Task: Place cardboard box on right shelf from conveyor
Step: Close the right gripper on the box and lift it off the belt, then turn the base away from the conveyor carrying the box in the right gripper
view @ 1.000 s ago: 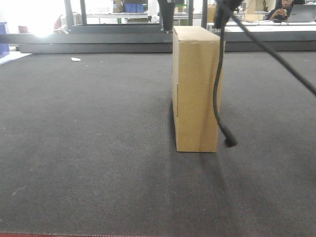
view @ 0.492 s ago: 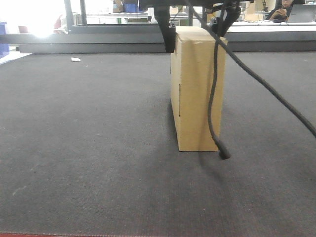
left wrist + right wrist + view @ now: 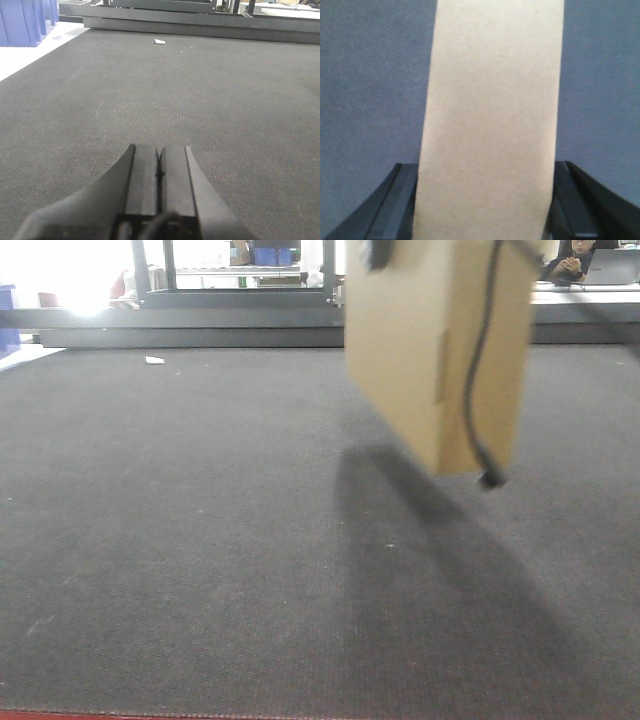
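Note:
The tan cardboard box (image 3: 415,350) hangs tilted above the dark grey conveyor (image 3: 180,520), its lower corner well off the belt and its shadow beneath it. In the right wrist view the cardboard box (image 3: 490,115) fills the gap of my right gripper (image 3: 482,167), which is shut on its two side faces over the conveyor (image 3: 370,75). My left gripper (image 3: 159,147) is shut with nothing in it, low over the bare conveyor (image 3: 210,90). The right shelf is out of view.
A black cable (image 3: 478,390) dangles across the front of the box. A white scrap (image 3: 153,360) lies near the belt's far edge, by the dark metal frame (image 3: 200,325). Blue bins (image 3: 25,20) stand off the belt at far left. A person (image 3: 578,260) sits at back right.
The box stood upright on the belt; now it has been lifted off, tilted and swung nearer and to the right, with the cable rising along with it.

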